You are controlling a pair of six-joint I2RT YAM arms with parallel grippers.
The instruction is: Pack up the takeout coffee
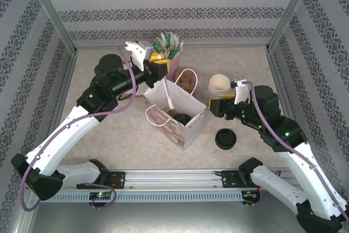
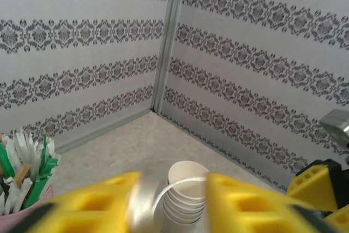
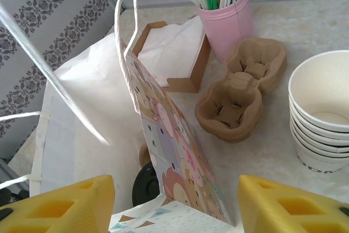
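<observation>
The takeout coffee (image 1: 182, 118) stands inside the open paper bag (image 1: 188, 126); from above I see its round black lid. In the right wrist view the lid (image 3: 144, 181) shows behind the bag's patterned wall (image 3: 180, 151). My left gripper (image 1: 160, 71) hovers at the bag's far rim. Its yellow fingers (image 2: 103, 205) stand apart, and the bag's white handle strap (image 2: 180, 183) arcs loosely between them. My right gripper (image 1: 214, 106) is open at the bag's right side, and in its own view (image 3: 177, 205) its fingers straddle the bag's near corner without touching it.
A stack of lidless cream cups (image 1: 220, 85) stands right of the bag. A squat pile of black lids (image 1: 225, 138) lies near the front right. Behind the bag are a pink cup of sticks (image 1: 170, 53) and brown pulp carriers (image 3: 240, 88). Patterned walls enclose the table.
</observation>
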